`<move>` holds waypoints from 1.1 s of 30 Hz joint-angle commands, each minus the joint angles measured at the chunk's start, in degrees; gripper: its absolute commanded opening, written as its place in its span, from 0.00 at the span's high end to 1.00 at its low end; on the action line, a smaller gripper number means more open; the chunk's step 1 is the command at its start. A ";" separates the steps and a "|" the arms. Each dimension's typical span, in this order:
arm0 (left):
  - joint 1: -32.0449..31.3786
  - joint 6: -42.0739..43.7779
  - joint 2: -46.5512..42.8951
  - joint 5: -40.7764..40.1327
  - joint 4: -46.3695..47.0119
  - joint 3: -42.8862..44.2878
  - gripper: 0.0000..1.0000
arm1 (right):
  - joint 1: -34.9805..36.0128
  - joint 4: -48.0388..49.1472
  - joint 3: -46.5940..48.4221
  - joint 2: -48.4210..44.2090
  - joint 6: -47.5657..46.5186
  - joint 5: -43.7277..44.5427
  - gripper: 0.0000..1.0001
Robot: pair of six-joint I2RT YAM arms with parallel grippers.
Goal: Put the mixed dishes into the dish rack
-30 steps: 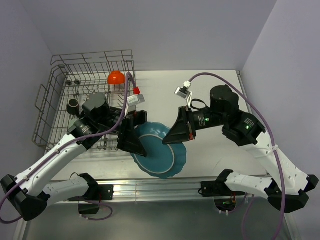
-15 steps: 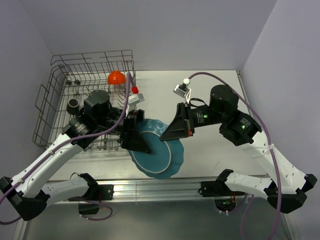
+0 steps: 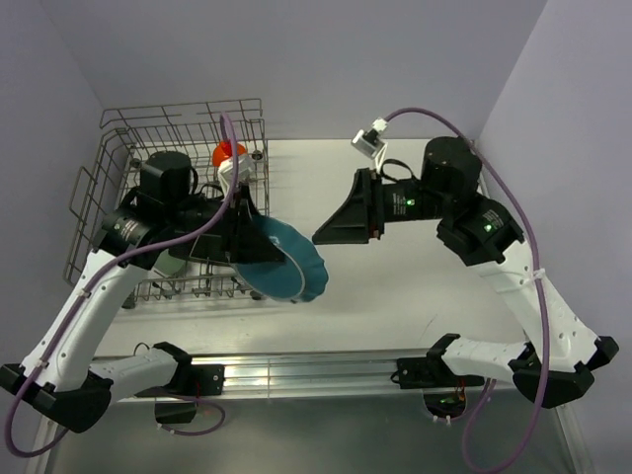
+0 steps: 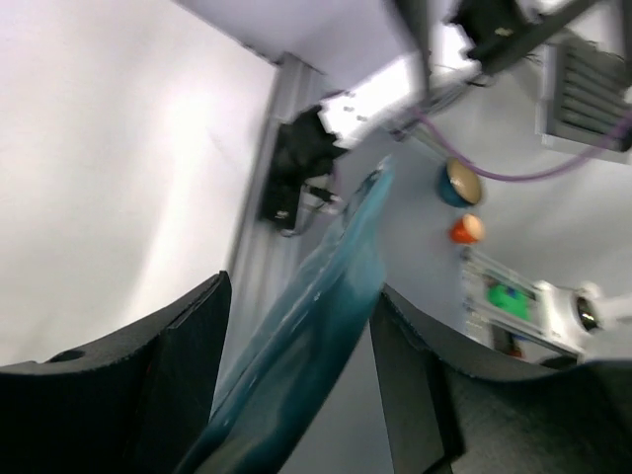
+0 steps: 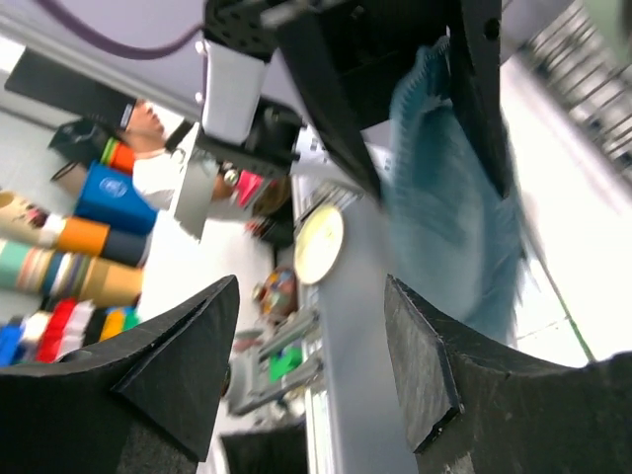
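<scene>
Top view: teal plate (image 3: 291, 265) is held steeply tilted in the air, not flat. Its long axis runs from far-left to near-right and its hollow face is turned toward the right. It hangs at the near right corner of the dish rack (image 3: 109, 158), partly over the worktop (image 3: 395, 286). The left arm rises from the near left corner and crosses the rack's near side, with the left gripper (image 3: 245, 237) pointing right and clamped on the plate's far-left rim. The right arm is bent high at the elbow and reaches leftward. The right gripper (image 3: 331, 229) is aimed at the plate but apart from it, with its jaws spread. An orange bowl (image 3: 227, 153) sits in the rack by its far right side, partly hidden. Left wrist view: the plate (image 4: 321, 316) is seen edge-on, slanting from lower left to upper right, between the two dark fingers (image 4: 188, 365), which grip it. Right wrist view: the right gripper (image 5: 311, 286) has its jaws wide apart and nothing between them. The plate (image 5: 454, 197), blurred, is held upright ahead of it, with the left gripper's black fingers on it.
</scene>
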 commanded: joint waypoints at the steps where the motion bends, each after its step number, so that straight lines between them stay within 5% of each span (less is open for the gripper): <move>1: 2.36 5.44 2.15 -3.62 -2.84 4.45 1.00 | -3.75 -3.01 5.88 -1.71 -3.71 -0.69 0.32; 10: 11.32 10.99 11.72 -7.84 -0.92 19.13 1.00 | -12.64 -21.82 9.31 -2.76 -15.66 6.95 0.32; 25: 25.82 17.81 31.58 -8.81 -1.96 43.81 1.00 | -11.50 -32.64 5.35 -4.87 -23.06 22.33 0.34; 33: 31.10 18.36 40.63 -8.54 -0.38 47.34 1.00 | -8.07 -36.33 8.69 -2.85 -26.84 31.91 0.34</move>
